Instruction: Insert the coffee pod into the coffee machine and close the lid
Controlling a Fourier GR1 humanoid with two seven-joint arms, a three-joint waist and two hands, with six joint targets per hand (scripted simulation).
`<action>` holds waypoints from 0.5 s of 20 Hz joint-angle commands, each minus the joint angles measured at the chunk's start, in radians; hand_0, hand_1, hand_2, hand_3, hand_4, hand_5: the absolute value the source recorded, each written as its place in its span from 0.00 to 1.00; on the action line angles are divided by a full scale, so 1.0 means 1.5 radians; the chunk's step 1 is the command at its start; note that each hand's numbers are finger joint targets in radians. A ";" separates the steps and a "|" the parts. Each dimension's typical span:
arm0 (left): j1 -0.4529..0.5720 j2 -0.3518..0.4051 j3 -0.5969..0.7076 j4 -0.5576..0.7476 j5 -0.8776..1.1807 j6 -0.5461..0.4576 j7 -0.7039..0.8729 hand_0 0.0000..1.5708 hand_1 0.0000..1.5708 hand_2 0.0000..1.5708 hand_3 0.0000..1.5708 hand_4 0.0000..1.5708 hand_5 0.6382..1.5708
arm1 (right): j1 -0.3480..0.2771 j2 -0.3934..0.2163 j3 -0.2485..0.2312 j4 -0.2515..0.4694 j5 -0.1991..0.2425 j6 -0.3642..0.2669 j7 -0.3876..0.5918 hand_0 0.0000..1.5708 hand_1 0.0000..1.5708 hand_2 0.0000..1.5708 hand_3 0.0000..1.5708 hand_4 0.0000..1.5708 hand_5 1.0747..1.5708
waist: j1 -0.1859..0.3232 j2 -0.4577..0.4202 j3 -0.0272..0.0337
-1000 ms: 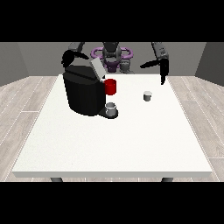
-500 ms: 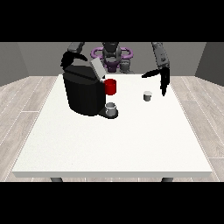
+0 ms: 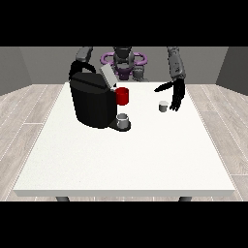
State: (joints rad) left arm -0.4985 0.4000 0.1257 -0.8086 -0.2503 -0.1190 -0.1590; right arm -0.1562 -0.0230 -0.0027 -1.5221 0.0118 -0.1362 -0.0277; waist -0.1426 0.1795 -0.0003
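A large white surface (image 3: 126, 160) carries a big black coffee machine (image 3: 93, 102) that stands near the far left corner. Its grey lid (image 3: 107, 76) is tilted up and open at the top of the machine, towards the far edge. A red part (image 3: 122, 96) sticks out from the machine's front at the side facing the middle of the surface, and below it a small grey cup (image 3: 123, 119) sits on the machine's low black base.

The small grey coffee pod (image 3: 163, 106) stands on the surface near the far right part, well apart from the machine and not inside it. It is upright and nothing holds it.

The hand at the view's right (image 3: 177, 95) hangs just beside the pod, on the side nearer to the right edge. Its fingers point down towards the surface and look straight, while the thumb sticks out to the side towards the machine, so the hand is wide open and holds nothing. Whether its fingertips touch the surface cannot be told.

The hand at the view's left (image 3: 77, 68) is behind the top of the machine, at the far edge, and only a small dark part of it shows above the machine's body. How its fingers lie cannot be told.

The robot's body (image 3: 123, 60) with purple rings stands behind the far edge.
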 commanded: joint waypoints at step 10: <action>-0.052 0.054 -0.028 0.110 -0.111 0.050 -0.062 0.36 0.36 0.44 0.26 0.00 1.00 | -0.049 0.001 0.003 0.017 0.029 -0.029 0.027 0.00 0.00 0.00 0.00 0.27 1.00 | -0.009 0.043 -0.0002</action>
State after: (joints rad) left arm -0.5552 0.4482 0.0946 -0.6848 -0.3688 -0.0680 -0.2044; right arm -0.2001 -0.0255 -0.0017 -1.4799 0.0445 -0.1609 -0.0327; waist -0.1512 0.2292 -0.0003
